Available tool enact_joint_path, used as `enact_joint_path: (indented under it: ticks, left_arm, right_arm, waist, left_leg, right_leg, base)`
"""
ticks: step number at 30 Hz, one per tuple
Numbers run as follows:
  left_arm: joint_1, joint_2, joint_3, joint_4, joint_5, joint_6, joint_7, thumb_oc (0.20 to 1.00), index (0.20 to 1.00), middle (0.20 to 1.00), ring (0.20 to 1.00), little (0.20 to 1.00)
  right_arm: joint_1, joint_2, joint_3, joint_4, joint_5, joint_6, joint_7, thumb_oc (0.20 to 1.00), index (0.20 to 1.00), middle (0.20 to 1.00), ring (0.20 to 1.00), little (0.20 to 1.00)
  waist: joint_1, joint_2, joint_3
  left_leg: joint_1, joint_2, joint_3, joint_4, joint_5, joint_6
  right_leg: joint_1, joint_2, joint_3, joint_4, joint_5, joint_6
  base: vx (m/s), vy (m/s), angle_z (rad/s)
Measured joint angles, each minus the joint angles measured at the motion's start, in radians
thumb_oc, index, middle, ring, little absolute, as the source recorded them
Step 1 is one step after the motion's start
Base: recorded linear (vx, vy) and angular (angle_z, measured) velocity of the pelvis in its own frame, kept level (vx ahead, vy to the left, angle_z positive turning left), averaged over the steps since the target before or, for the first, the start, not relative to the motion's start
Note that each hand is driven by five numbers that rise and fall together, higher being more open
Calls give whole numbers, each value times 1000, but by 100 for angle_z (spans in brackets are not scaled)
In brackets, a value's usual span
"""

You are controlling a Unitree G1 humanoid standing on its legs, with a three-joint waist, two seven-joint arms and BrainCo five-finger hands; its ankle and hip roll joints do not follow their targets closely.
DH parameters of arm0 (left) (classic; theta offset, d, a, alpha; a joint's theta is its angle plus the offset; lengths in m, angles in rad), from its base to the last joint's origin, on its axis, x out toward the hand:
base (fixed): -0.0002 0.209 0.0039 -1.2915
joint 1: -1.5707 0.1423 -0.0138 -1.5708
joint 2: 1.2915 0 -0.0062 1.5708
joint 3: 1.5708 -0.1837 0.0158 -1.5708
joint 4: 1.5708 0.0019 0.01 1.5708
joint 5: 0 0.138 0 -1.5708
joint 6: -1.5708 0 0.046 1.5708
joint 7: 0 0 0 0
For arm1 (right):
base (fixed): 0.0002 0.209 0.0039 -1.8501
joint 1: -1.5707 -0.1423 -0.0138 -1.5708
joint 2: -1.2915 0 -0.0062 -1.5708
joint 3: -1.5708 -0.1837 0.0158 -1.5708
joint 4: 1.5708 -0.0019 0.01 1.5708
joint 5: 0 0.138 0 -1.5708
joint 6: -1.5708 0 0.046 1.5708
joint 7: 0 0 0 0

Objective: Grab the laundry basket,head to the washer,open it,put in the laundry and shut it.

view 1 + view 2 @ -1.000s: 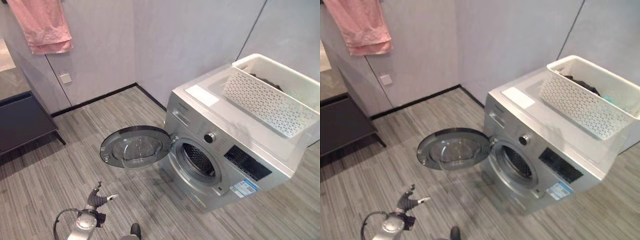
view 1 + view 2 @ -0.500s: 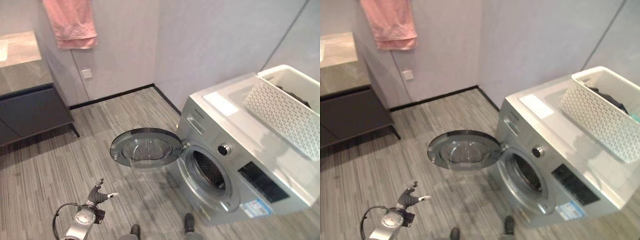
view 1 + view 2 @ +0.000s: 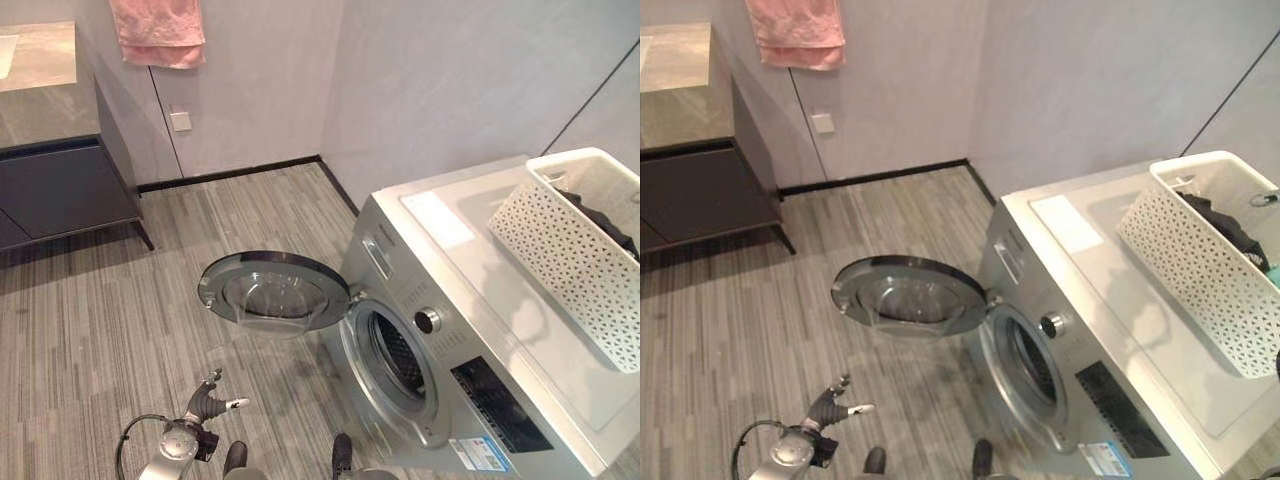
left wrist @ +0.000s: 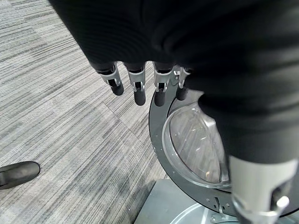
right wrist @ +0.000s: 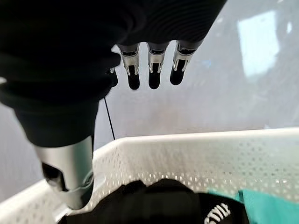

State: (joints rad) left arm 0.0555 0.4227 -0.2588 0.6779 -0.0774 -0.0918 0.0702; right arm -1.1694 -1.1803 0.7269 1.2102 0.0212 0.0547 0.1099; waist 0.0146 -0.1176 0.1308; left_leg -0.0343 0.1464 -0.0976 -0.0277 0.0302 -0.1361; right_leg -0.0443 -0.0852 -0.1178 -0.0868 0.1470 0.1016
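Note:
A white perforated laundry basket stands on top of the silver washer, at its right end. Black clothing and a teal piece lie inside it. The washer's round door is swung wide open to the left, and the drum opening is bare. My right hand hovers above the basket's rim, fingers straight and holding nothing. My left hand hangs low over the floor in front of the door, fingers relaxed and empty.
A pink towel hangs on the wall at the back left. Below it, a dark cabinet with a stone top stands against the left wall. Grey striped floor spreads between the cabinet and the washer.
The whole picture has shifted, so the camera has moved. The washer door stays open and the basket stays on top. My left hand still hangs low at the left.

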Motion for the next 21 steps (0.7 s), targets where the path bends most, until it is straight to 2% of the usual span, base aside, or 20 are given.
enact_joint_path:
  ticks: [2, 4, 6, 11, 21]
  left_arm:
    - [11, 3, 0, -1, -1, 0, -9, 1000, 1000, 1000, 1000, 1000]
    - [23, 3, -1, -1, 0, 1, -14, 1000, 1000, 1000, 1000, 1000]
    - [36, 3, -1, -1, 0, 1, -16, 1000, 1000, 1000, 1000, 1000]
    - [46, 4, 0, 1, -1, 1, -33, 1000, 1000, 1000, 1000, 1000]
    - [49, 4, 4, 6, -16, 2, -36, 1000, 1000, 1000, 1000, 1000]
  right_arm:
    - [21, 6, 0, 1, -11, -5, 11, 909, 909, 909, 909, 909]
    - [33, 14, 0, 13, -38, -5, 26, 875, 875, 875, 875, 875]
    - [73, 20, -3, 21, -63, -8, 36, 1000, 1000, 1000, 1000, 1000]
    - [125, 25, -5, 21, -85, -8, 67, 1000, 1000, 1000, 1000, 1000]
    - [136, 23, -55, 71, -114, -7, 72, 1000, 1000, 1000, 1000, 1000]
  waist:
    - [0, 2, -1]
    - [0, 8, 0]
    - [1, 21, -4]
    - [1, 46, -10]
    - [1, 44, -13]
  left_leg:
    - [0, 1, 1, -9, 2, 0]
    - [-1, 1, 2, -13, 5, -1]
    - [-3, 2, 5, -16, 5, 0]
    - [-10, 9, 28, -34, 13, -1]
    - [-25, 27, 28, -58, 26, -11]
  right_leg:
    - [-6, 0, 1, 0, -4, -5]
    - [-10, 1, 2, 0, -2, -7]
    - [-14, 1, 3, -1, -2, -7]
    - [-42, 7, 23, 0, 5, -8]
    - [-68, 23, 21, -8, 0, -16]
  base:
    - [0, 0, 0]
    - [9, -19, -1]
    - [26, -38, -4]
    - [13, -30, -11]
    - [22, -38, -1]
